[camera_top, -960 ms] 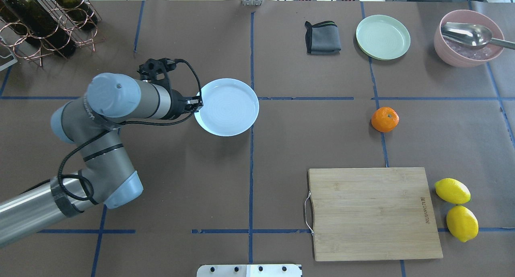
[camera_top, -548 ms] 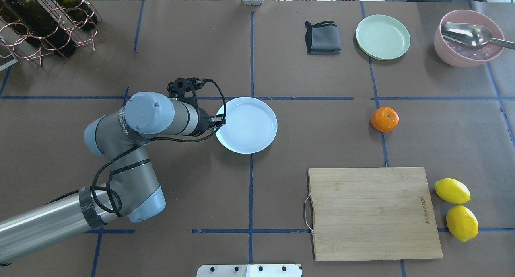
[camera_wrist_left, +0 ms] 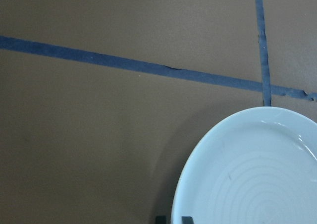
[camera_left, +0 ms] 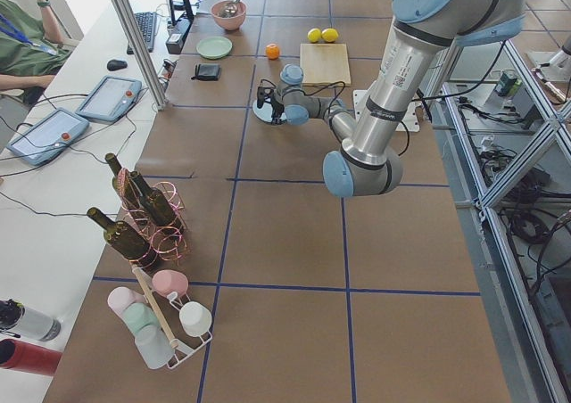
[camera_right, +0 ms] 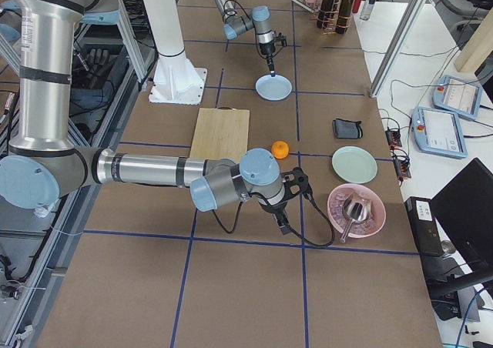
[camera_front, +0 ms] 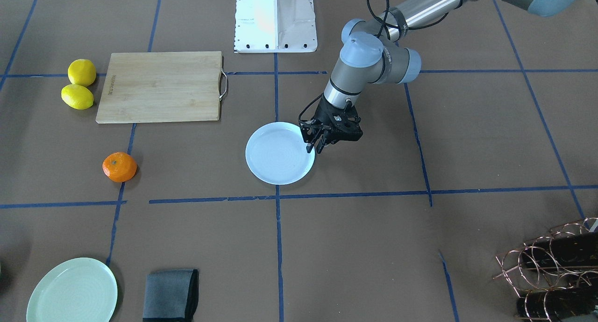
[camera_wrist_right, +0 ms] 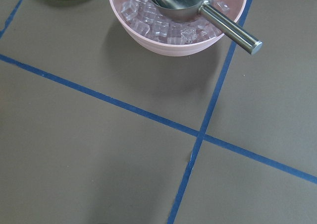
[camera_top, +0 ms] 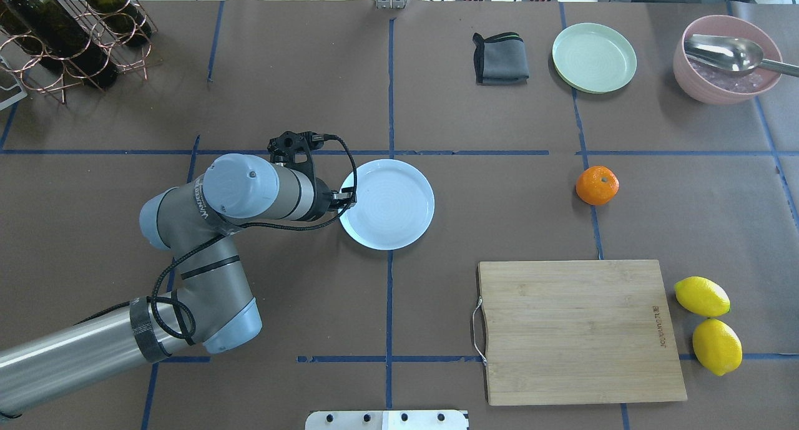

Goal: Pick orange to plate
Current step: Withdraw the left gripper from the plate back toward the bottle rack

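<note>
The orange [camera_top: 597, 185] lies on the brown table right of centre, alone on a blue tape line, and also shows as the orange [camera_front: 119, 167] in the front view. The pale blue-white plate [camera_top: 387, 204] sits near the table's middle. My left gripper [camera_top: 346, 198] is starting to open at its left rim; in the wrist view the plate [camera_wrist_left: 247, 174] fills the lower right. My right gripper [camera_right: 283, 226] shows only in the exterior right view, low over the table near the pink bowl, and I cannot tell its state.
A pale green plate [camera_top: 594, 57], a folded grey cloth [camera_top: 500, 58] and a pink bowl [camera_top: 705, 90] with ice and a metal scoop stand at the back right. A wooden cutting board [camera_top: 577, 330] and two lemons [camera_top: 701, 296] lie front right. A bottle rack [camera_top: 68, 37] stands back left.
My left arm has carried the plate to the right and toward the robot, about half a plate's width, slowing in the last half second. The orange has not moved.
</note>
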`<state>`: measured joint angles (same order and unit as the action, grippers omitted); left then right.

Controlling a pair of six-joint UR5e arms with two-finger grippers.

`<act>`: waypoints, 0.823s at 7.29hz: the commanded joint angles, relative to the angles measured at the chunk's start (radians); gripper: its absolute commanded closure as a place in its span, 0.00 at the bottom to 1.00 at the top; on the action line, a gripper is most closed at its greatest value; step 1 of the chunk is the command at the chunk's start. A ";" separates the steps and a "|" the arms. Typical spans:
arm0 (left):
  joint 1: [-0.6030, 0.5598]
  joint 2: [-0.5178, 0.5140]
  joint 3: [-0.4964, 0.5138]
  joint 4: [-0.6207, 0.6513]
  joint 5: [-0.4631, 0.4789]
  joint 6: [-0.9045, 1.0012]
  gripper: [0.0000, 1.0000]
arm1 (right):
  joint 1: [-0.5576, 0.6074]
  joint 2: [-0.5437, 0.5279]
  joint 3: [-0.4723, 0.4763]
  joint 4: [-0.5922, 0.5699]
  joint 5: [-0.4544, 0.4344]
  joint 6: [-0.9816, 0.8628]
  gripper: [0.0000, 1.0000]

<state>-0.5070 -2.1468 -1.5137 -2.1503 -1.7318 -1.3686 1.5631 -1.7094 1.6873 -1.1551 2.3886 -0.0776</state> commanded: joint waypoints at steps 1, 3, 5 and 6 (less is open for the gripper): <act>-0.033 0.022 -0.045 0.029 -0.008 0.093 0.00 | 0.000 0.001 0.009 0.002 0.004 0.001 0.00; -0.132 0.089 -0.219 0.282 -0.082 0.311 0.00 | -0.044 0.028 0.029 0.002 0.034 0.001 0.00; -0.307 0.233 -0.389 0.424 -0.147 0.579 0.00 | -0.051 0.030 0.029 0.002 0.040 0.002 0.00; -0.424 0.317 -0.414 0.425 -0.194 0.778 0.00 | -0.054 0.031 0.029 0.000 0.040 0.001 0.00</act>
<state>-0.8001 -1.9308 -1.8713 -1.7572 -1.8728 -0.8001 1.5142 -1.6805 1.7159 -1.1539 2.4268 -0.0757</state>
